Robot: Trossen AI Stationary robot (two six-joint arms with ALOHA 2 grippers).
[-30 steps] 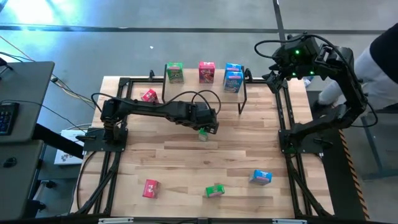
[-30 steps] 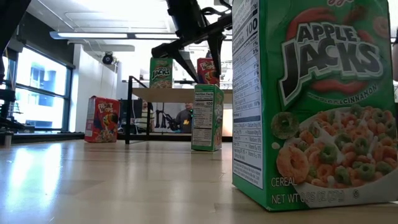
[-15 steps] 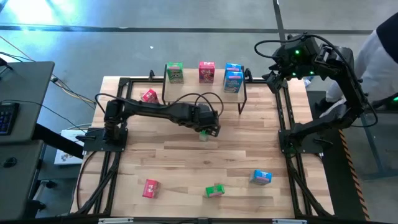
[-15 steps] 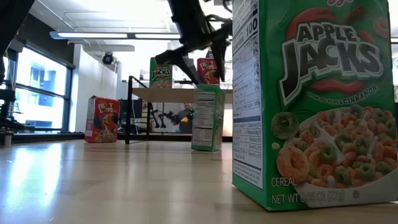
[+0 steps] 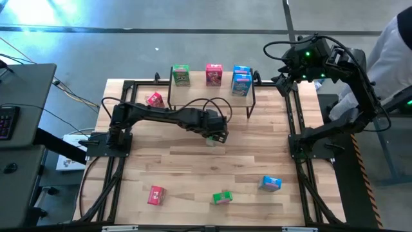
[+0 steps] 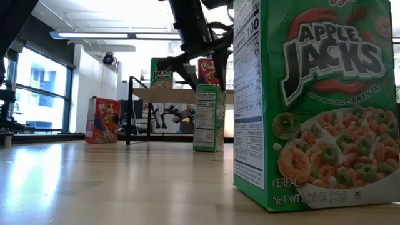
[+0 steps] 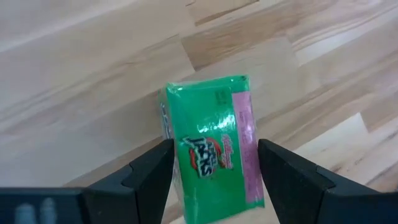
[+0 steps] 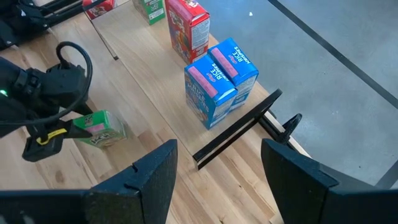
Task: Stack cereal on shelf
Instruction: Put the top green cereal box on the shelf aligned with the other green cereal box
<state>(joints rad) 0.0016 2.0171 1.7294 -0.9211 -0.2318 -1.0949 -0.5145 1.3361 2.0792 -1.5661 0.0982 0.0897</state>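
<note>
Nine cereal boxes (image 5: 223, 197) | four on shelf (image 5: 193, 90) | left claw (image 7: 214, 165) open astride green box (image 7: 211, 155)

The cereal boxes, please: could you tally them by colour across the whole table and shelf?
Green: 3 (shelf, under the left gripper, table front)
Red-pink: 3 (shelf, table back left, table front left)
Blue: 3 (two on shelf, table front right)
Total: 9
</note>
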